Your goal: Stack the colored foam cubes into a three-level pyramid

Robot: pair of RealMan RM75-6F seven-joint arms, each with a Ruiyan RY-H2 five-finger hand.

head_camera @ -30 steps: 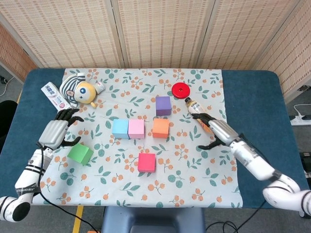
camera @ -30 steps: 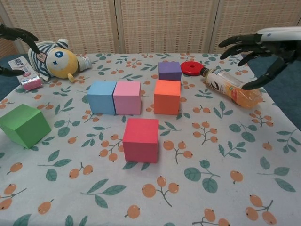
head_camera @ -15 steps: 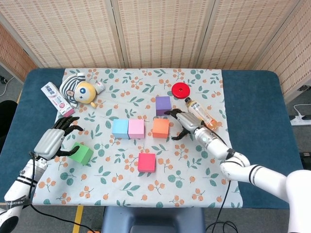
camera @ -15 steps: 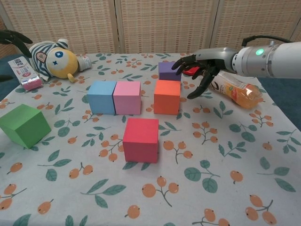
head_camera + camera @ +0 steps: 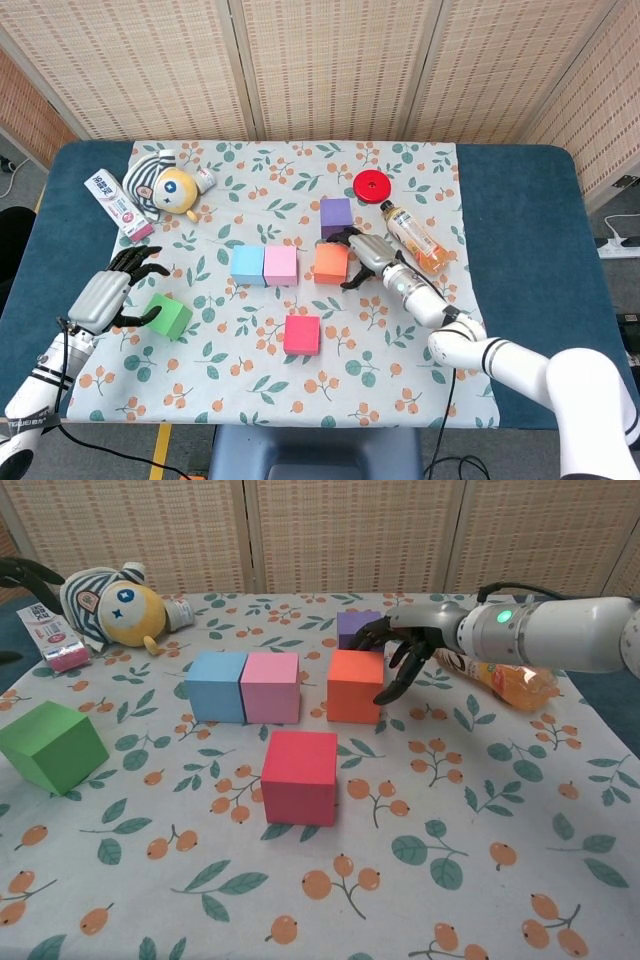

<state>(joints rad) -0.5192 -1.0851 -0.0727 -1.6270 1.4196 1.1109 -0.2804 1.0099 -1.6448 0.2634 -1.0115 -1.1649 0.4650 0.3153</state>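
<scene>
Presently, the right hand [image 5: 400, 650] is held low over the floral cloth [image 5: 400, 330], fingers spread and curled, nothing gripped, at the right face of the orange cube [image 5: 355, 685]; whether fingertips touch it cannot be told. The left hand [image 5: 110, 290] is set beside the green cube [image 5: 166, 316], fingers parted, empty.

Compared with half a second earlier, the right hand is found closer to the orange cube; the left hand is slightly nearer the front, and all cubes are unchanged.

Cubes listed: blue cube [image 5: 247, 265] and pink cube [image 5: 280, 265] touching in a row, orange cube just beside, purple cube [image 5: 336, 217] behind, red cube [image 5: 301, 334] in front.

In the chest view the left hand is almost wholly cut off at the frame edge, and the purple cube is partly hidden by the right hand.
</scene>
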